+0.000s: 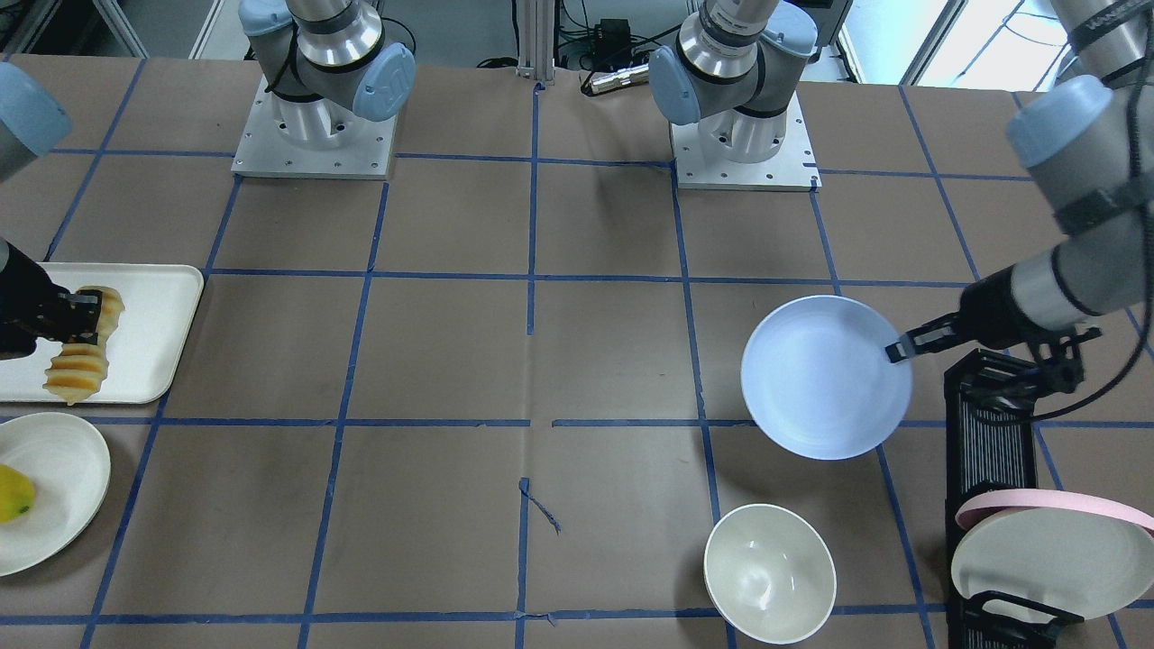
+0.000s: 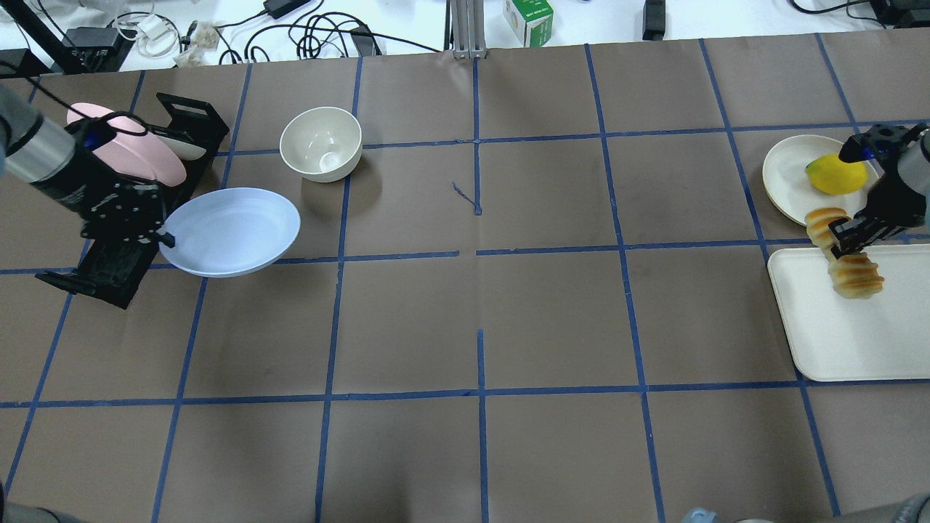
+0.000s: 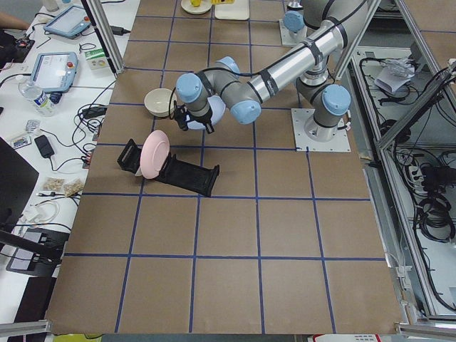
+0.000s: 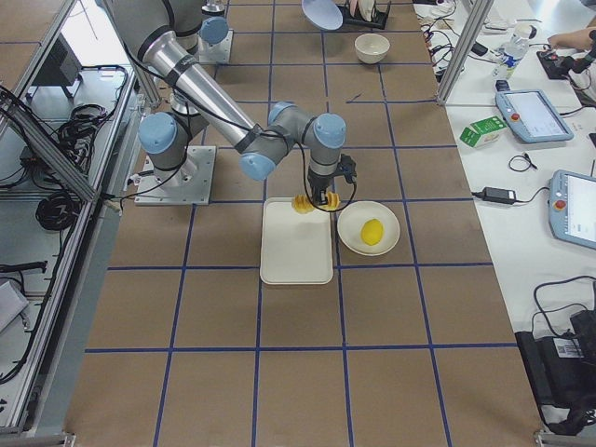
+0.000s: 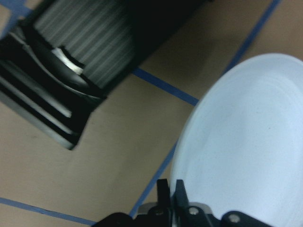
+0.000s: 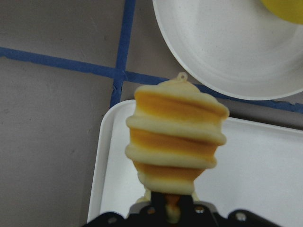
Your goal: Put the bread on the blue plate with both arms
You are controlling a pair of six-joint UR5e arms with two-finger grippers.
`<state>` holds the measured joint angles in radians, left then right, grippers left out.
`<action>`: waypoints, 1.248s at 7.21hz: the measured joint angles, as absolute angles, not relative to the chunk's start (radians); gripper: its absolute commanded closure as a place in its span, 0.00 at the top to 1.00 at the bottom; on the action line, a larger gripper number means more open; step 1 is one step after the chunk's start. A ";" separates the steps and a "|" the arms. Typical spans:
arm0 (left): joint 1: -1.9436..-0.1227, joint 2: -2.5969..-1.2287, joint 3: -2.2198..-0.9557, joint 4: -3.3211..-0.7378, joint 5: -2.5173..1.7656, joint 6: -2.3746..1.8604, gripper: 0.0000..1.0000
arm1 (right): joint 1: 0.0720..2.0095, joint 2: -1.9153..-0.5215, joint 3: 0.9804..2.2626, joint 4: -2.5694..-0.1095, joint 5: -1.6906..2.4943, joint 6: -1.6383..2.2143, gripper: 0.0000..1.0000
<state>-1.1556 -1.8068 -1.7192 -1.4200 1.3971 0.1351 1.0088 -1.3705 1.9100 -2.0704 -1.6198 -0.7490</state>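
Brown paper-covered table [image 2: 552, 319] with a blue tape grid. White tray [image 2: 850, 341] is at the robot's right end. Black dish rack [image 2: 109, 272] is at its left end, with a pink-rimmed plate [image 2: 138, 149] standing in it.

Blue plate [image 2: 232, 229]: off the table, tilted, just beside the rack. Left gripper [image 2: 166, 238] has its fingers pinched on the plate's rim.

Cream plate [image 2: 785, 171] sits just beside the tray, with a gap between them. White bowl [image 2: 320, 144] is upright near the blue plate, not touching it.

Bread [image 2: 857, 277]: in the right gripper [image 2: 843, 247], fingers clamped across its middle. It hangs over the tray corner nearest the cream plate, well apart from the blue plate.

Yellow fruit [image 2: 835, 176] lies on the cream plate.
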 measured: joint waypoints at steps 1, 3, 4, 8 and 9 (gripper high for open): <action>-1.267 -1.801 -1.733 -1.373 1.379 0.073 0.00 | 1.026 -1.372 1.875 -2.028 -1.619 -0.727 0.00; -1.476 -1.837 -1.760 -1.201 1.355 -0.119 0.00 | 1.072 -1.373 1.824 -1.977 -1.619 -0.671 0.00; -1.556 -1.865 -1.806 -1.050 1.329 -0.182 0.00 | 1.103 -1.373 1.808 -1.970 -1.618 -0.637 0.00; -1.681 -1.979 -1.958 -0.580 1.227 -0.382 0.99 | 1.297 -1.372 1.780 -1.946 -1.608 -0.389 0.00; -1.691 -1.985 -1.958 -0.547 1.225 -0.402 1.00 | 1.360 -1.370 1.779 -1.948 -1.599 -0.304 0.00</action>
